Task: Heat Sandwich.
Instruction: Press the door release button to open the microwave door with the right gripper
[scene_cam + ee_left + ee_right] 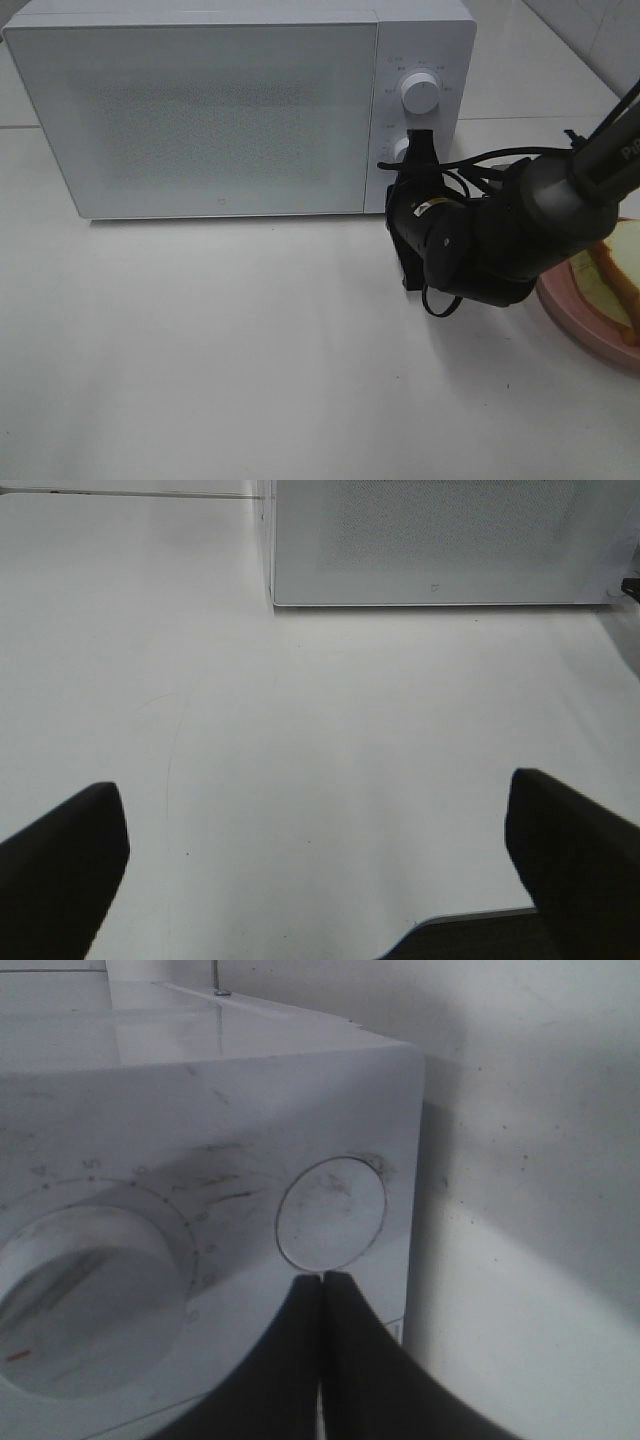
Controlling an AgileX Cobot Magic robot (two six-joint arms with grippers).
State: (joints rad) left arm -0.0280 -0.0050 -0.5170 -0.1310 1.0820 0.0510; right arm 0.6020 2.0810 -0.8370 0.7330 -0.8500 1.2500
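Door-opening step: right gripper (322,1282), pinched closed, poised at the round button (330,1213) of the microwave (200,110), which the next move should press; left gripper (318,850) open before the microwave, sandwich (612,272) on its plate (575,312) to the microwave's right.

A white microwave (200,110) is sitting, door shut, on a white table (250,380), while a round pink plate (578,325) is resting off to its right.
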